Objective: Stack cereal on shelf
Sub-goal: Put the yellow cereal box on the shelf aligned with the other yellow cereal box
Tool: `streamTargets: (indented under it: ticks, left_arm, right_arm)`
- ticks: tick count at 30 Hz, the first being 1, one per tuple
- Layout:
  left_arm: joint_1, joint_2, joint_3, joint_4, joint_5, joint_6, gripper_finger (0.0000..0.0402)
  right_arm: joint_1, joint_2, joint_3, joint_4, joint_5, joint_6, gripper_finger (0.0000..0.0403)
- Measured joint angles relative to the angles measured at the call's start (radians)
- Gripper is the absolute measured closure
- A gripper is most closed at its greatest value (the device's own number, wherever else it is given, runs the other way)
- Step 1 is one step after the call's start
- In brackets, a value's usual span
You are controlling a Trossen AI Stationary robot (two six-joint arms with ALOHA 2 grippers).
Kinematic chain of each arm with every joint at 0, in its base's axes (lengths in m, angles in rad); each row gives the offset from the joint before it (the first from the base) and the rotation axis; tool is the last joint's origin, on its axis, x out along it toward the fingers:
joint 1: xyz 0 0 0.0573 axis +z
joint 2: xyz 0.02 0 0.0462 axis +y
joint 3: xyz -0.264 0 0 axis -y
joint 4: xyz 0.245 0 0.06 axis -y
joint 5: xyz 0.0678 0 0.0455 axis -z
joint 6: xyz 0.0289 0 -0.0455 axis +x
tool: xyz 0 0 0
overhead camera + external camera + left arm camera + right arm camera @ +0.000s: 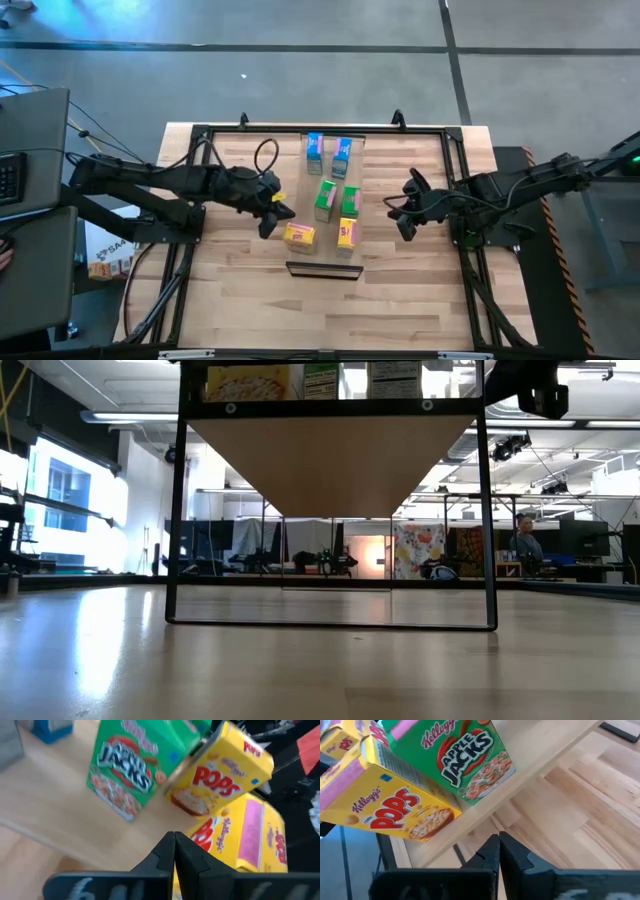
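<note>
All six cereal boxes sit on the shelf mid-frame, and I have my left hand beside the near-left yellow box and my right hand off to the right, both pressed together.

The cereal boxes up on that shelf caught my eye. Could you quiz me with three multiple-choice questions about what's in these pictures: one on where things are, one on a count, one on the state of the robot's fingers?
1. Where are the cereal boxes?
A. On the raised shelf
B. On the floor
C. Held in the grippers

2. How many boxes are there, in which colours?
A. Four, all yellow
B. Six: two blue, two green, two yellow
C. Three red

3. How are the two grippers' fingers?
A. Both wide open
B. Both shut, holding nothing
C. Each clamped on a box

Answers:
1 A: the high view shows the blue boxes, green boxes and yellow boxes all on the shelf.
2 B: that view shows three pairs by colour.
3 B: the left gripper and right gripper show fingers pressed together, nothing between them.
</note>
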Motion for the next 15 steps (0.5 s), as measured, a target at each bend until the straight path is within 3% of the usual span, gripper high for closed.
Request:
streamTargets:
  ticks: [15]
  left_arm:
    - [-0.122, 0.003, 0.0, -0.092, -0.045, -0.188, 0.0401]
  right_arm:
    - [0.0, 0.0, 0.0, -0.003, 0.018, -0.048, 0.0403]
